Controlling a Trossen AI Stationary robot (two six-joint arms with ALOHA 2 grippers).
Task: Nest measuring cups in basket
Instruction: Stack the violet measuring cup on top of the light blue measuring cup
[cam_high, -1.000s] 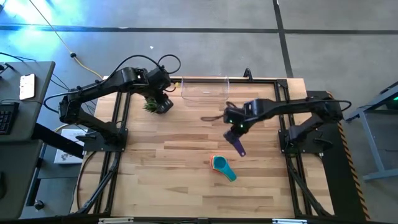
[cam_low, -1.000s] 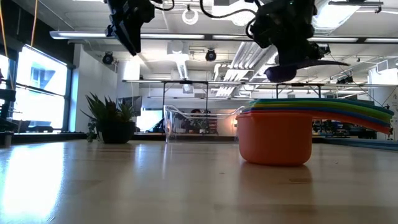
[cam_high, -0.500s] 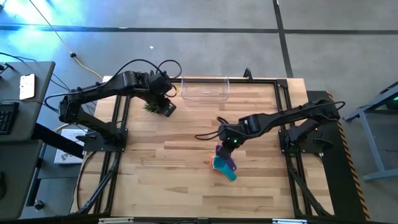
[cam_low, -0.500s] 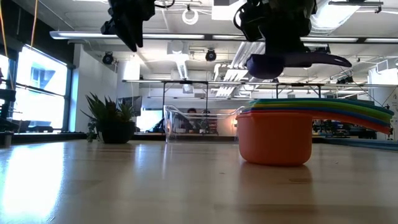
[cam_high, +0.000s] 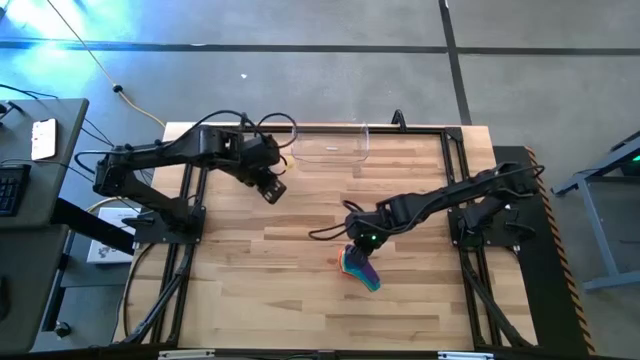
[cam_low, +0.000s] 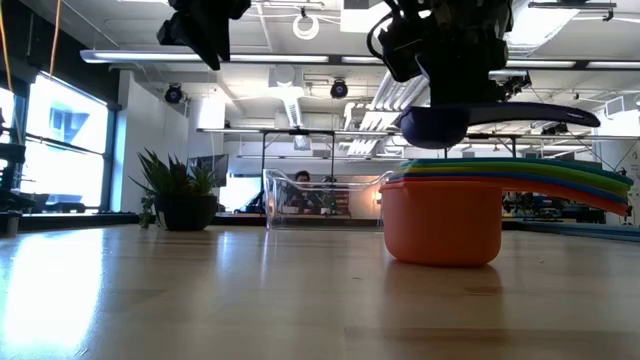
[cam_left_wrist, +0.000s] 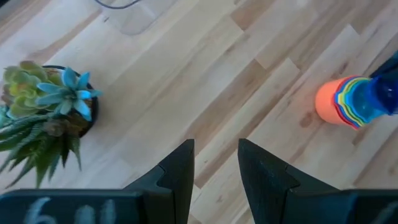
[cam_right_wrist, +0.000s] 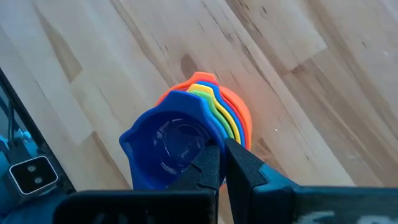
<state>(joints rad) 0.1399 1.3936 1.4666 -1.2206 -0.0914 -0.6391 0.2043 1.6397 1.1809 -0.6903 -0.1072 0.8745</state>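
A stack of nested measuring cups (cam_low: 440, 215) stands on the table near its middle, orange outermost (cam_right_wrist: 239, 115), handles fanned out to one side. My right gripper (cam_right_wrist: 222, 152) hovers right over the stack (cam_high: 350, 264), shut on a dark blue cup (cam_right_wrist: 168, 140). The clear basket (cam_high: 330, 143) sits at the far edge. My left gripper (cam_left_wrist: 216, 162) is open and empty, high above the table left of the basket (cam_low: 320, 198). My right gripper pinches the dark blue cup by its wall at the rim (cam_right_wrist: 208, 144), one finger (cam_right_wrist: 206, 167) inside the bowl and one outside. The fingers point down from above. The cup (cam_low: 435, 125) is lifted clear, level, mouth up, just above the stack, its handle (cam_low: 545, 113) sticking out sideways.
A small potted plant (cam_left_wrist: 43, 118) (cam_low: 180, 195) stands on the table near the left gripper, left of the basket. Bare wood lies between the plant and the cup stack. The right arm's cable (cam_high: 330, 232) hangs beside its gripper.
My right gripper has carried the dark blue cup toward the near edge and slightly left, from beside the stack to directly over it, and has come lower; the cup now sits level. My left gripper has drifted a little toward the near edge, away from the plant.
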